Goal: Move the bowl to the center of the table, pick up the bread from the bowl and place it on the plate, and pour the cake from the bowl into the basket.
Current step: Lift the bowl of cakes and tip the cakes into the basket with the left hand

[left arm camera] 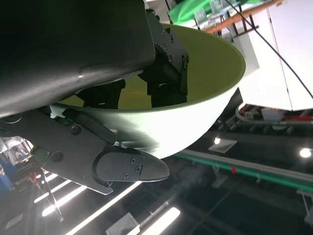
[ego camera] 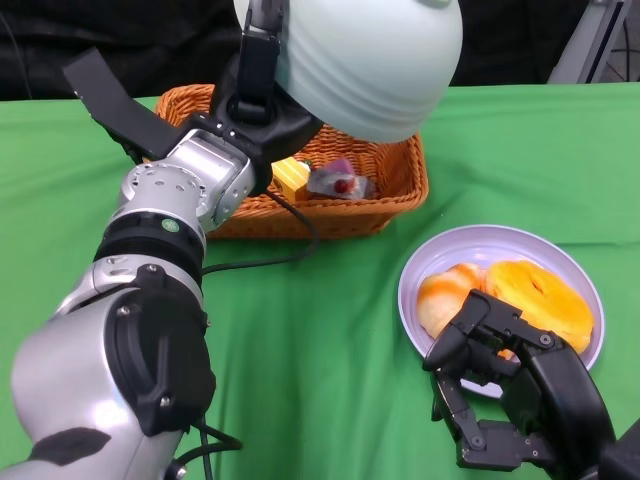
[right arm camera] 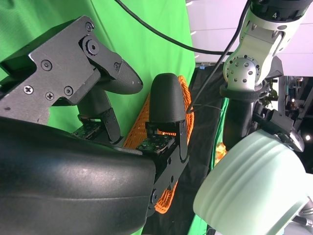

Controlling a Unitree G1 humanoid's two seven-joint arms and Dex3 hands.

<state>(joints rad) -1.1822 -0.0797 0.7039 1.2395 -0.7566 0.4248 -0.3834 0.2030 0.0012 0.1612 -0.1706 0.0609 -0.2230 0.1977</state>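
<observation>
Pouring looks done: left hand grips the pale green ribbed bowl upturned over the orange wicker basket, cake inside. Bread lies on the lilac plate. Right hand fingers hang apart, empty. Next, right the bowl onto the counter.

One readable mark appears: a small white digit "4" printed on the black upper joint of the robot's left arm, seen from the right wrist camera. Nothing else carries legible text, labels, brands or signs.
</observation>
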